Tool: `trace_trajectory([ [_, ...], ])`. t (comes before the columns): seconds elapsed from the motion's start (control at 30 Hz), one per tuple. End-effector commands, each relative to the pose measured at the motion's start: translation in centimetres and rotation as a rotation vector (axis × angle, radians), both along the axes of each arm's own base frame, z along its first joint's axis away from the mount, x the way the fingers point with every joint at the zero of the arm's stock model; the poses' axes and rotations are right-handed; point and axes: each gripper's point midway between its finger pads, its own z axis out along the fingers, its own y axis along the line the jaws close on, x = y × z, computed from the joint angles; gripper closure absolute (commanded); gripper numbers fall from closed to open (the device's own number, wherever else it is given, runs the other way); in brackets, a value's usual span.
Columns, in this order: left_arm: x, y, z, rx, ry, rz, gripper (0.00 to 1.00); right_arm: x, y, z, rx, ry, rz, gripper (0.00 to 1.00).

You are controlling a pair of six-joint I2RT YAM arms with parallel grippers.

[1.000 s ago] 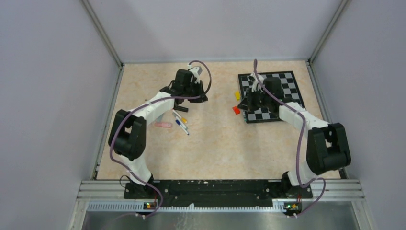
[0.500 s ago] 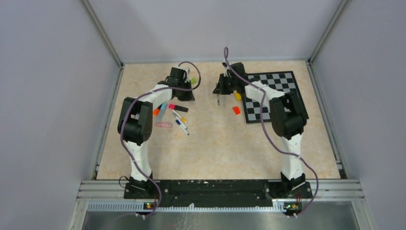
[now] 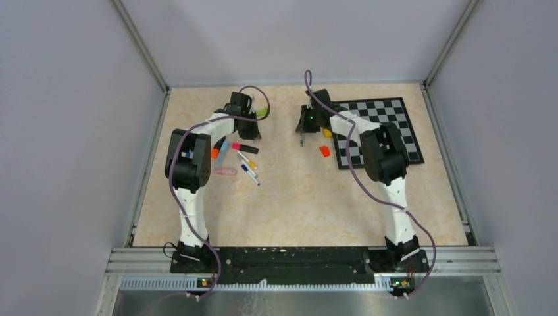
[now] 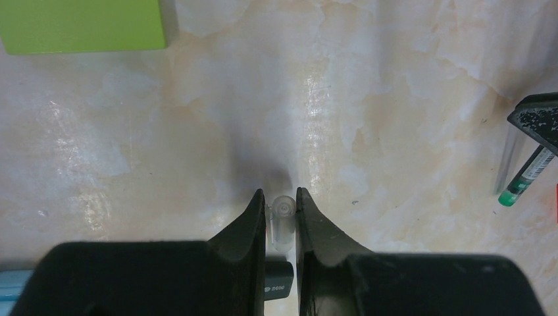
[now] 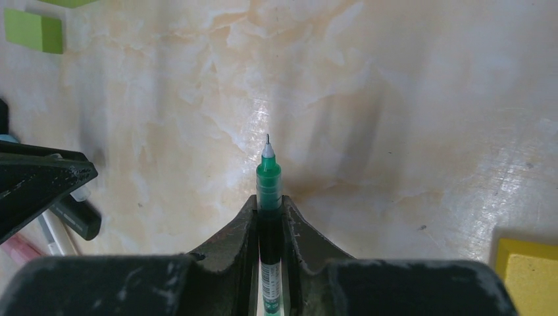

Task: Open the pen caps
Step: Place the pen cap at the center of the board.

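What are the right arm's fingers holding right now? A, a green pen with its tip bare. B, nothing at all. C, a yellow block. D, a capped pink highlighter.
A: in the right wrist view the right fingers are closed on a green pen, and its fine point sticks out uncapped beyond them.

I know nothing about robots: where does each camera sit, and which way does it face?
Top external: fixed above and behind, looking down at the table; both arms show.
Left wrist: on the left arm, facing down; left claw pinches a clear cap.
Right wrist: on the right arm, facing down; right claw grips a green pen.
Shared: left wrist also sees the green pen.
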Motion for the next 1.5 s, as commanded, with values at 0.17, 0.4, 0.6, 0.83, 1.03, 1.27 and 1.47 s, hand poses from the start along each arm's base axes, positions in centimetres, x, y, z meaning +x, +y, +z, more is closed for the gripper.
trace_trajectory([
  [0.17, 0.9, 0.2, 0.5, 0.001, -0.021, 0.008, 0.71, 1.5, -0.1, 1.9, -0.021, -0.057, -0.044, 0.76],
  [0.4, 1.0, 0.1, 1.5, -0.008, -0.041, 0.005, 0.58, 1.7, -0.3, 3.0, -0.03, -0.088, -0.032, 0.71],
  [0.6, 1.0, -0.1, 5.1, -0.032, -0.107, -0.003, 0.53, 0.8, -0.3, 7.6, -0.02, -0.187, 0.052, 0.66],
  [0.83, -1.6, -0.7, 11.9, -0.103, -0.301, -0.101, 0.43, -4.8, -1.6, 16.1, -0.039, -0.42, 0.31, 0.42],
  [1.03, -6.9, 0.0, 17.1, -0.133, -0.477, -0.172, 0.32, -13.4, -3.7, 19.0, -0.08, -0.604, 0.642, 0.37],
  [1.27, -15.1, 1.4, 19.2, -0.255, -0.6, -0.115, 0.01, -20.3, -8.4, 20.6, 0.147, -0.674, 0.714, 0.38],
  [1.47, -20.9, -0.1, 17.0, -0.547, -0.558, -0.074, 0.01, -22.6, -11.8, 18.5, 0.234, -0.709, 0.616, 0.4],
])
